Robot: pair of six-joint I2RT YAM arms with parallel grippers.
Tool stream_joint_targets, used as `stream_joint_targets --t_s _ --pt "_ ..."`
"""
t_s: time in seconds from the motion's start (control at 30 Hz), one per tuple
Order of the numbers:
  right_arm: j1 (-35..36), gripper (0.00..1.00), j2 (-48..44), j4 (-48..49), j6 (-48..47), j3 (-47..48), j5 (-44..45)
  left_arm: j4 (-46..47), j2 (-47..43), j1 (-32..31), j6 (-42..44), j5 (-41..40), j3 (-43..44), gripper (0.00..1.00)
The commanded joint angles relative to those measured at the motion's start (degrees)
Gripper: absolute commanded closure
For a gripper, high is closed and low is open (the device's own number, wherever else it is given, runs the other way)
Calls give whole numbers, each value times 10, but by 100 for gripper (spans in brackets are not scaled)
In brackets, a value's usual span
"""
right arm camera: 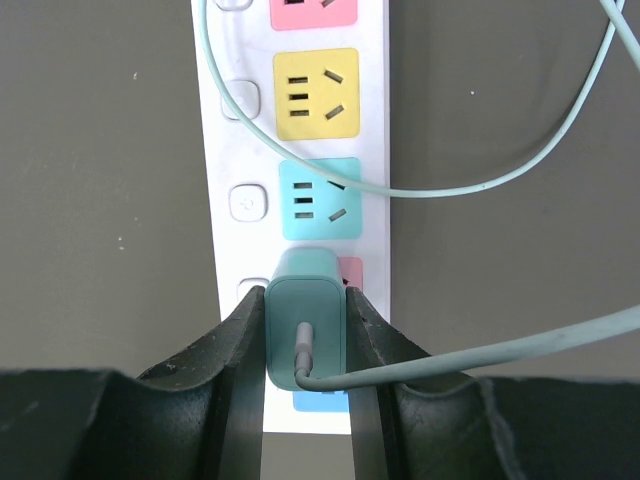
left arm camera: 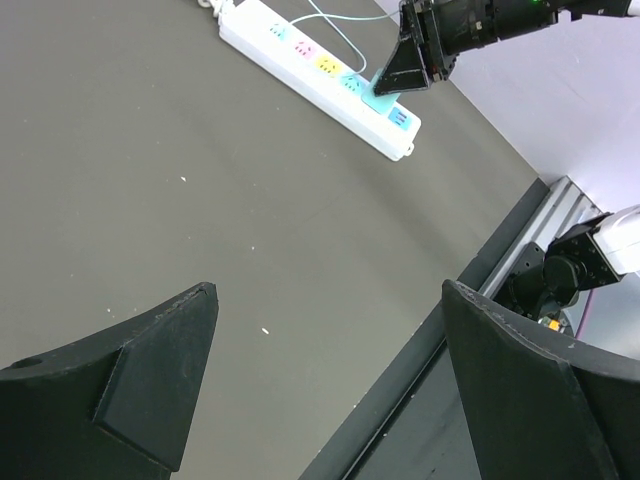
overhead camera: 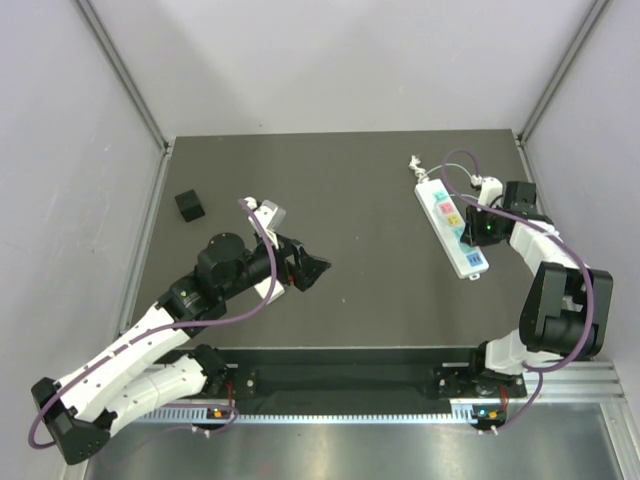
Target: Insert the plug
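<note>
A little black block (overhead camera: 189,206) sits far left on the table (overhead camera: 360,190). Next comes my left pincer (overhead camera: 314,269), its fingers wide apart and holding nothing. On the right, my right pincer (right arm camera: 306,312) squeezes the green plug (right arm camera: 305,345) right over the pink hole of the white strip (right arm camera: 372,120).

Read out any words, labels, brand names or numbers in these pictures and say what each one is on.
No text can be read anywhere.
The power strip shows only coloured socket panels; any mark on its white switch buttons is too faint to make out.
The plug held in the right gripper shows no print.
</note>
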Motion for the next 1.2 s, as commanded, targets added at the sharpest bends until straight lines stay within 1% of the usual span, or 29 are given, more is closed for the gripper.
stream_joint_targets --t_s 0.0,0.1,0.2,0.3,0.33,0.37,0.4,0.5,0.53,0.6,0.7,0.73,0.77,0.8,0.87,0.93,0.97,1.03,1.07,1.1,1.13,1.17 --pt "6 100 67 -53 -27 -26 87 30 -2 1 7 4 8 3" --pt "30 100 85 -53 -43 -38 119 27 -12 1 7 -4 4 3" --pt "39 100 101 -61 -40 -27 115 25 -18 1 9 -14 3 3" --pt "43 86 93 -57 -34 -23 108 23 -19 1 10 -16 3 2" --pt "43 74 81 -55 -32 -21 100 24 -17 1 9 -11 4 2" --pt "44 70 72 -48 -28 -19 93 25 -16 1 8 -10 3 2" --pt "44 63 52 -44 -24 -20 86 25 -14 1 8 -5 5 2" --pt "43 58 23 -33 -7 -19 77 25 -11 1 8 -3 8 2" --pt "43 55 8 -31 -6 -17 70 25 -13 1 8 -5 6 2" --pt "43 51 -11 -26 0 -13 64 25 -17 1 7 -9 5 2" --pt "43 49 -34 -20 9 -4 66 22 -18 1 7 -18 4 2" --pt "43 46 -51 -18 17 1 66 21 -18 1 7 -20 4 3" --pt "43 43 -59 -20 21 5 64 21 -17 1 7 -22 4 3" --pt "43 37 -76 -24 23 9 56 22 -16 1 6 -21 3 3" --pt "43 33 -93 -39 26 21 47 22 -14 1 1 -20 3 3" --pt "43 32 -116 -64 36 39 49 21 -8 1 -9 -26 6 3" --pt "43 32 -122 -78 38 46 55 18 1 1 -15 -35 9 3" --pt "43 31 -142 -111 52 63 77 -9 16 1 -44 -88 23 2" --pt "43 30 -151 -121 58 66 101 -24 40 1 -58 -111 32 2" --pt "43 29 -169 -126 67 69 109 -52 57 1 -96 -147 57 2" --pt "43 28 -179 -134 80 72 114 -103 73 2 -114 -208 72 2" --pt "44 27 -189 -135 87 74 127 -133 110 5 -129 -234 86 1"
